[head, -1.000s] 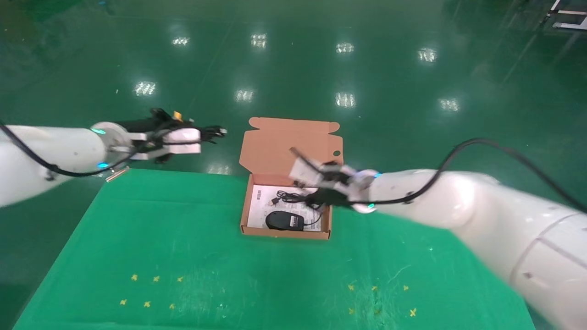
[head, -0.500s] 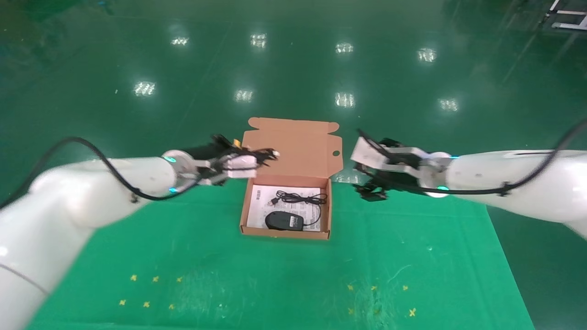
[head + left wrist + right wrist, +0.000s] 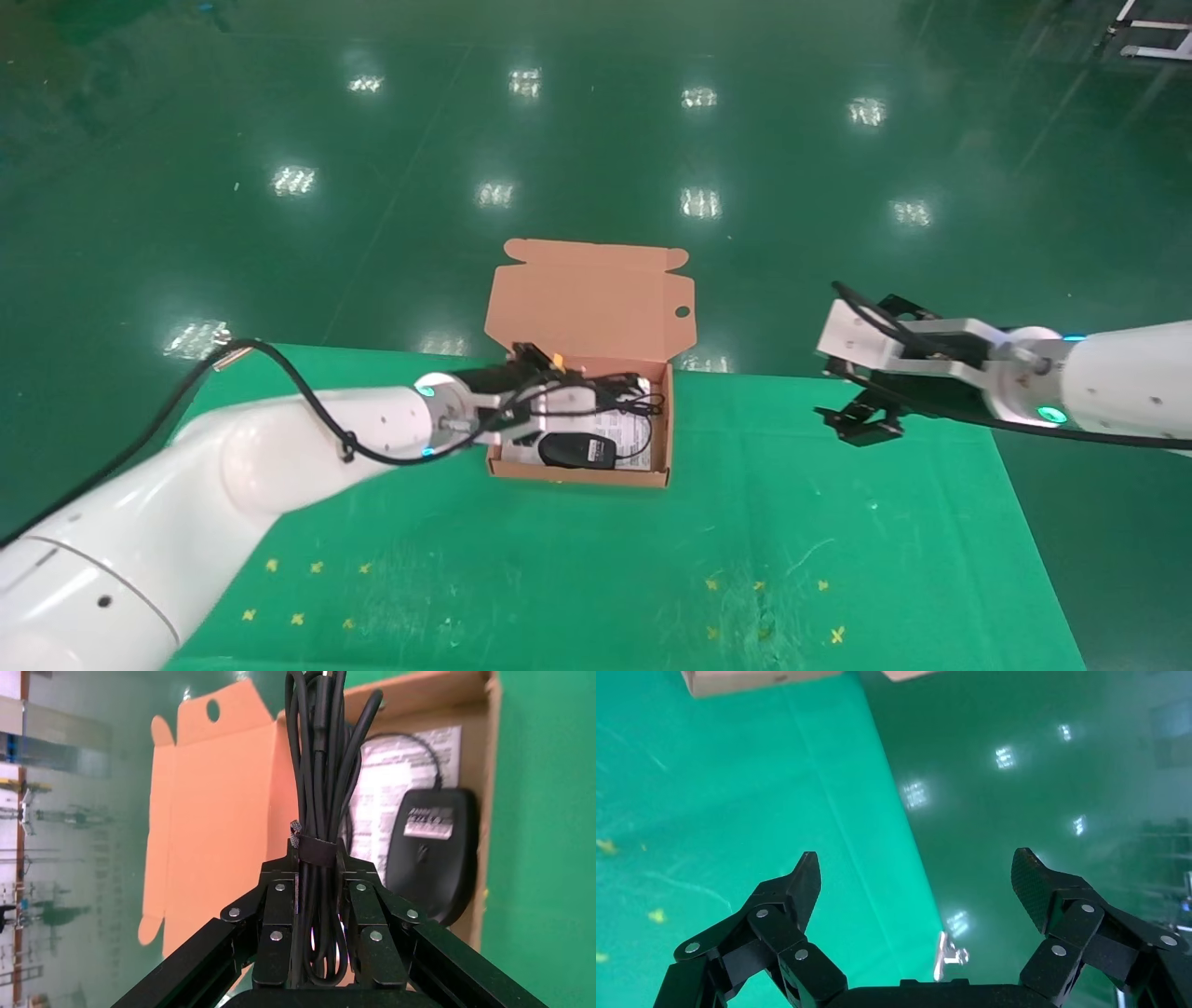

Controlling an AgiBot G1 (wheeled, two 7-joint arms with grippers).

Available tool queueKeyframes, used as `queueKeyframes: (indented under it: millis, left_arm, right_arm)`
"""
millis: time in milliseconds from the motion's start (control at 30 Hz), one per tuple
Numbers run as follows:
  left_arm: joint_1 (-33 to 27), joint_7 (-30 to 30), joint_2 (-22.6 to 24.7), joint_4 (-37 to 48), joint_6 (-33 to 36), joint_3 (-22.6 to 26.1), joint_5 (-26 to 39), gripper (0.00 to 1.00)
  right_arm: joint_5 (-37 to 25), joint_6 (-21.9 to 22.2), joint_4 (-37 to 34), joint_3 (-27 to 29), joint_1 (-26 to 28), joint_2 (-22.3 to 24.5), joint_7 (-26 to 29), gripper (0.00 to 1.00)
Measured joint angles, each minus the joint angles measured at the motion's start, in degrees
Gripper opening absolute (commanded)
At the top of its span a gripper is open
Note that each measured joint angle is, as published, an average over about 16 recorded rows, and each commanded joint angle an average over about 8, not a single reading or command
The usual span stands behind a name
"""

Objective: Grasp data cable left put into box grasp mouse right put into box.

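The open salmon-orange box (image 3: 577,476) stands at the far middle of the green table, with its lid (image 3: 589,298) up behind it. The black mouse (image 3: 577,450) lies inside on the white printed sheet, its thin cord looped beside it. My left gripper (image 3: 596,405) is over the box's left part, shut on the black data cable (image 3: 615,384). In the left wrist view the strapped cable bundle (image 3: 320,776) stands clamped in the left gripper (image 3: 318,855), above the mouse (image 3: 432,853) and the sheet. My right gripper (image 3: 831,359) is open and empty, right of the box, over the table's far edge.
The green cloth table (image 3: 559,578) has small yellow marks near the front. Glossy green floor lies beyond its far edge. The right wrist view shows the open right gripper (image 3: 916,874) over that edge, a box corner (image 3: 736,681) and a small metal clip (image 3: 947,952).
My left gripper has swung in from the far left with the data cable to above the box. My right gripper has drawn back out of the box to the right, open and empty.
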Motion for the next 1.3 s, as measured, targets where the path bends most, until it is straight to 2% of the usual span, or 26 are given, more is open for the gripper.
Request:
queueKeyframes:
  millis: [267, 533, 867, 1300]
  left_arm:
    - [-0.14, 1.05, 0.19, 0.19, -0.77, 4.86, -5.14, 1.0]
    - [-0.23, 1.04, -0.46, -0.47, -0.52, 6.28, -6.59, 1.0]
    - [-0.59, -0.74, -1.61, -1.59, -0.05, 6.52, -7.38, 1.0]
    - [-6.25, -4.16, -2.37, -1.66, -2.0, 4.35, -9.93, 1.0]
  right_arm:
    - [-5.21, -3.03, 4.47, -0.51, 1.99, 2.42, 5.12, 1.0]
    - [-6.19, -3.89, 5.04, -0.67, 2.43, 2.61, 5.88, 1.0]
    - [-5.55, -2.97, 4.55, -0.23, 2.97, 2.61, 4.71, 1.0]
    - [-5.19, -2.95, 5.36, 1.59, 7.92, 3.1, 0.08, 1.0]
